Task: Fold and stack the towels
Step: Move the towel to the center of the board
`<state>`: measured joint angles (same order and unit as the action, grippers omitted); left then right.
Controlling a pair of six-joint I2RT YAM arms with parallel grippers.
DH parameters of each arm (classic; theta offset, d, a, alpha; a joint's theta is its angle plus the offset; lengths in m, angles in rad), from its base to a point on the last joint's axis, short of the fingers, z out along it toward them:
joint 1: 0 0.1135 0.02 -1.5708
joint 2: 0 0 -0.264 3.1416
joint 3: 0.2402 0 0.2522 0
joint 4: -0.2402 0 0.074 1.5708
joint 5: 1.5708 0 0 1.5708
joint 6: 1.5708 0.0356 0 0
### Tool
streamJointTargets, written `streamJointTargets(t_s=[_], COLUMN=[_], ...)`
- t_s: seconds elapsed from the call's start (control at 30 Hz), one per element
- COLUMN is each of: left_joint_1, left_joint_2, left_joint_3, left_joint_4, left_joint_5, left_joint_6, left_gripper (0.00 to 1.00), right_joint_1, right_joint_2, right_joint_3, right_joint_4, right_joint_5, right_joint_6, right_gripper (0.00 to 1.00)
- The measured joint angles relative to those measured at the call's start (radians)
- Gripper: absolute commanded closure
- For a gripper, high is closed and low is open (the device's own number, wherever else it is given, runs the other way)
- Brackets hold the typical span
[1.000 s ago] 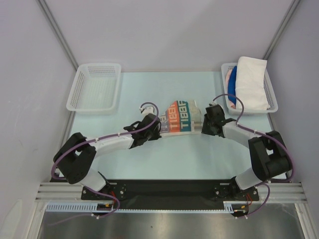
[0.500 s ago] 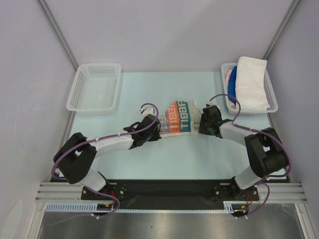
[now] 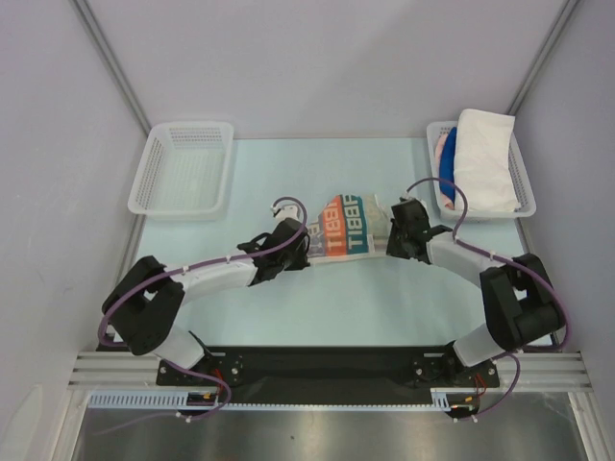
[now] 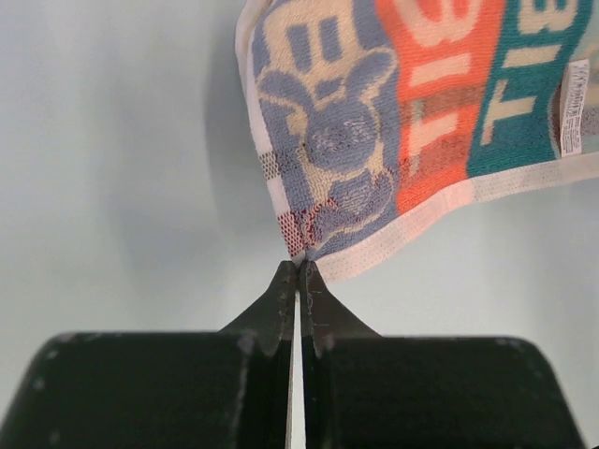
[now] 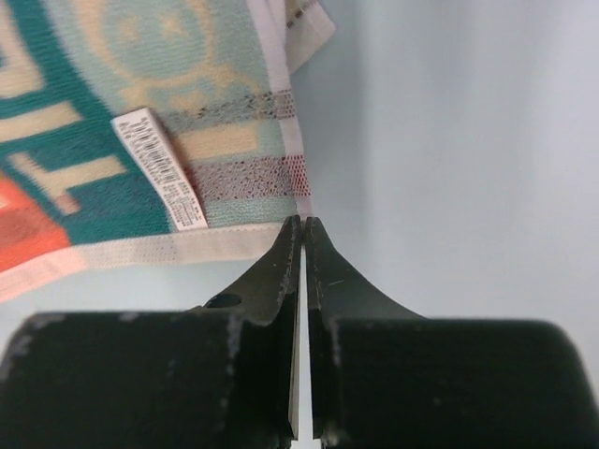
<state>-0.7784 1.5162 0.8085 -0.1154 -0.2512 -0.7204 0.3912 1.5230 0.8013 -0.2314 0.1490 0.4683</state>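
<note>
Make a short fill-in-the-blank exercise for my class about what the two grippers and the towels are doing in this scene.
1. The left gripper pinches the lettered towel at a ____, where two edges meet.
2. The right gripper is ____ on that same towel, not open.
3. The white towel lies in the basket on the table's far ____ side.

Missing words: corner; shut; right.

Grippers, two pinching: left gripper (image 4: 298, 267), right gripper (image 5: 302, 223). Towels, four showing: lettered towel (image 3: 348, 225) lying between their fingers; white towel (image 3: 483, 158), blue towel (image 3: 448, 167) and pink towel (image 3: 441, 144) lying beyond the right fingers. Baskets, two standing: left basket (image 3: 183, 173), right basket (image 3: 526, 197).
</note>
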Motion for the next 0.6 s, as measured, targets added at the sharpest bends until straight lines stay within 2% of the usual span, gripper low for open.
streamJointTargets(t_s=[0.4, 0.6], left_joint_1=[0.014, 0.015], left_joint_2=[-0.16, -0.243], left_joint_3=[0.152, 0.294], left_joint_4=[-0.105, -0.174], left_joint_5=[-0.021, -0.034], left_joint_6=[0.104, 0.175], left_gripper=[1.0, 1.0], right_joint_1=[-0.001, 0.002], right_joint_2=[-0.268, -0.312], right_joint_3=[0.301, 0.457], right_joint_4=[-0.166, -0.231], right_joint_5=[-0.014, -0.038], right_joint_6=[-0.017, -0.037], right_gripper=[1.0, 1.0])
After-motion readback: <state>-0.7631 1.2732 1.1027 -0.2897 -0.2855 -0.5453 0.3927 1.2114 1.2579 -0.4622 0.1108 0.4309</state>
